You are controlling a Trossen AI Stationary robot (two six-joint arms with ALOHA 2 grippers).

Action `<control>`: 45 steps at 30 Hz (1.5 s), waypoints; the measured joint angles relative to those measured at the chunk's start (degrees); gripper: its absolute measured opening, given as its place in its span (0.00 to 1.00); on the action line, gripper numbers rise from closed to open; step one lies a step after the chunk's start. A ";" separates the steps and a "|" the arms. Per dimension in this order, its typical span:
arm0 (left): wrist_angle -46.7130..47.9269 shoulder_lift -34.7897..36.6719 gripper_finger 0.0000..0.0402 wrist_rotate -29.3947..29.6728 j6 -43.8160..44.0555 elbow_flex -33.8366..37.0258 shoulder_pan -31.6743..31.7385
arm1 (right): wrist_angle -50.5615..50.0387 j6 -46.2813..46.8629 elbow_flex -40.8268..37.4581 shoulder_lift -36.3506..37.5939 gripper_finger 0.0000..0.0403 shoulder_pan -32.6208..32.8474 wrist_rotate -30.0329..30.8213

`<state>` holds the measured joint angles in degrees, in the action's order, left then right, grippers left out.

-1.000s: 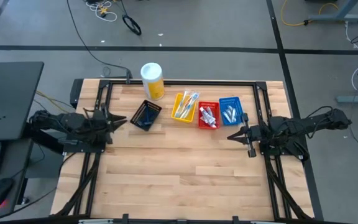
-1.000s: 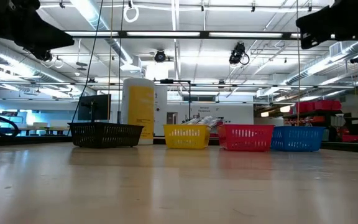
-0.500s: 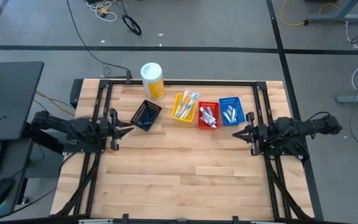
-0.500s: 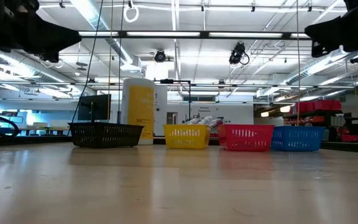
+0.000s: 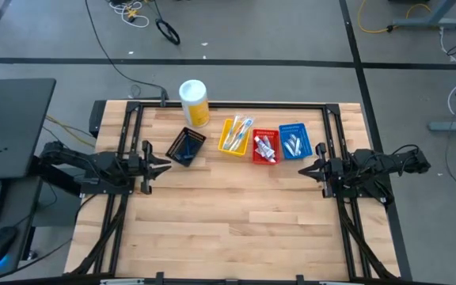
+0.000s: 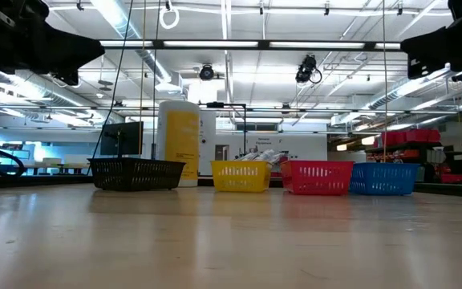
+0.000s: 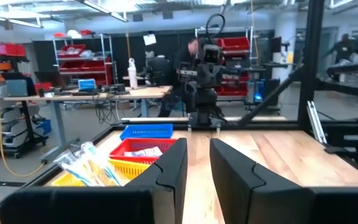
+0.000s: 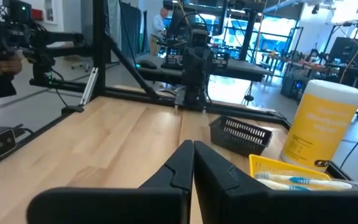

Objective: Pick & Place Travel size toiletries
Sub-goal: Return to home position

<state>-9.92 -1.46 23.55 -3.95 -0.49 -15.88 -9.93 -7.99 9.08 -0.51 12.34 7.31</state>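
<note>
Table (image 5: 228,210) sides: left gripper (image 5: 165,164), right gripper (image 5: 302,170) level, inward.

The tabletop (image 5: 228,222) is pale blond wood laid in staggered planks. Lattice walls pattern a black basket (image 6: 137,172), a yellow basket (image 6: 241,176), a red basket (image 6: 317,177) and a blue basket (image 6: 382,178). The toothbrushes (image 5: 239,131) are white and blue; the tubes (image 5: 265,147) are white with red marks. The canister (image 5: 195,107) is yellow, its lid (image 5: 192,89) white. The left hand (image 5: 167,165) and right hand (image 5: 302,169) are black.
</note>
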 joint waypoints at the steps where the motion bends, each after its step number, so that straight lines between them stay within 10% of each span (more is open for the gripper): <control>1: 0.43 -0.01 0.19 -0.21 -0.02 0.00 0.00 | 0.02 0.04 0.00 0.00 0.05 0.00 0.00; 45: 5.65 -0.41 0.19 -5.18 1.66 0.11 0.00 | 11.31 4.09 -8.52 -0.57 0.05 0.02 -5.88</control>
<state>-4.27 -1.87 18.37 -2.28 -0.38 -15.88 1.39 -3.90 0.56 -1.08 12.36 1.43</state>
